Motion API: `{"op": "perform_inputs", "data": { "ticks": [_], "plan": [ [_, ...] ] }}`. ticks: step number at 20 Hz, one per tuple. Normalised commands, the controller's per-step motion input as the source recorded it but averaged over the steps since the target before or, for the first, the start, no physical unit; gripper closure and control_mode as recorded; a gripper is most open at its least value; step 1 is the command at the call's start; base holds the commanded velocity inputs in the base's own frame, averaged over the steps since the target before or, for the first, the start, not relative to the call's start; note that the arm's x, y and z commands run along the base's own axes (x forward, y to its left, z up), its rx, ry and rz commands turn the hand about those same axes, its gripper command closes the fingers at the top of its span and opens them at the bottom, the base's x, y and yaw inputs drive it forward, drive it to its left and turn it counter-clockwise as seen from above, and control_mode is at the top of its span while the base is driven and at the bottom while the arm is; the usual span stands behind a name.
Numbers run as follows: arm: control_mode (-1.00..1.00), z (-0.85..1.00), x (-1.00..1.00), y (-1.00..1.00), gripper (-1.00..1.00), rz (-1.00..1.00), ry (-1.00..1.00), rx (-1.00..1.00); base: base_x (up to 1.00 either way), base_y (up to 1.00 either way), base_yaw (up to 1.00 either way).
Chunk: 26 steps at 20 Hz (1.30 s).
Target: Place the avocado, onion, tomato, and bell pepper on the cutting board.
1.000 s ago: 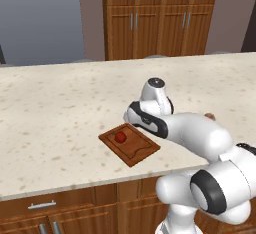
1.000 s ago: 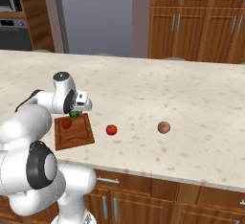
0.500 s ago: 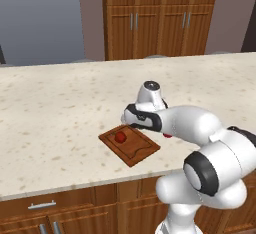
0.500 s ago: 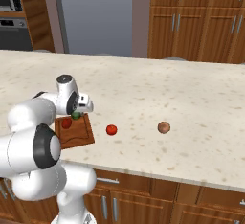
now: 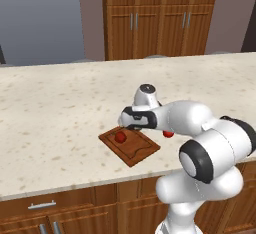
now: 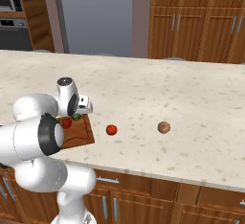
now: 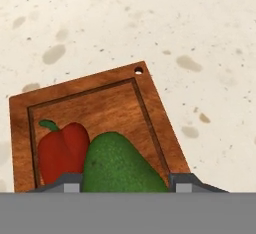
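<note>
pincer (image 7: 125, 180) is clenched on the avocado (image 7: 120, 165), its two tips flanking the green lump on either side, and it hangs low over the cutting board (image 7: 107, 100), so i judge this to be the step of carrying the avocado in before setting it down. in the hand view the bell pepper (image 7: 62, 150) already lies on the board inside the groove, just beside the avocado and apparently touching it in that view; whether the avocado itself rests on the wood yet i cannot tell. from the right base view the tomato (image 6: 111, 130) sits on the bench (image 6: 191, 103) near the board's right edge, and the onion (image 6: 164, 127) lies farther right, well apart from the board; both have yet to be moved. the board lies close to the bench's front edge (image 5: 131, 149), turned at an angle, so a drop near that side could roll off. most of the grooved field beyond the pepper and avocado is bare wood up to the corner with the small hole, which leaves room for the two remaining items, and the bench around the tomato and onion looks open for a reach from above.
</note>
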Motion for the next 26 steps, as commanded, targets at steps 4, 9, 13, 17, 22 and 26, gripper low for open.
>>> {"op": "perform_inputs", "data": {
  "ticks": [4, 9, 13, 17, 22, 26],
  "plan": [
    [-1.00, -0.16, 0.06, 0.09, 1.00, 0.00, 0.00, 0.00, 0.00, 0.00, 0.00],
    [-1.00, -0.19, 0.01, 0.05, 1.00, 0.00, 0.02, 0.00, 0.00, 0.00, 0.00],
    [-1.00, -0.23, 0.00, 0.00, 1.00, 0.00, 0.02, 0.00, 0.00, 0.00, 0.00],
    [-1.00, -0.23, 0.03, 0.00, 1.00, 0.00, 0.03, 0.00, 0.00, 0.00, 0.00],
    [-1.00, -0.20, 0.06, 0.07, 1.00, 0.00, 0.03, 0.00, 0.00, 0.00, 0.00],
    [-1.00, -0.19, 0.01, 0.06, -1.00, 0.00, 0.02, 0.00, 0.00, 0.00, 0.00]
  ]
}}
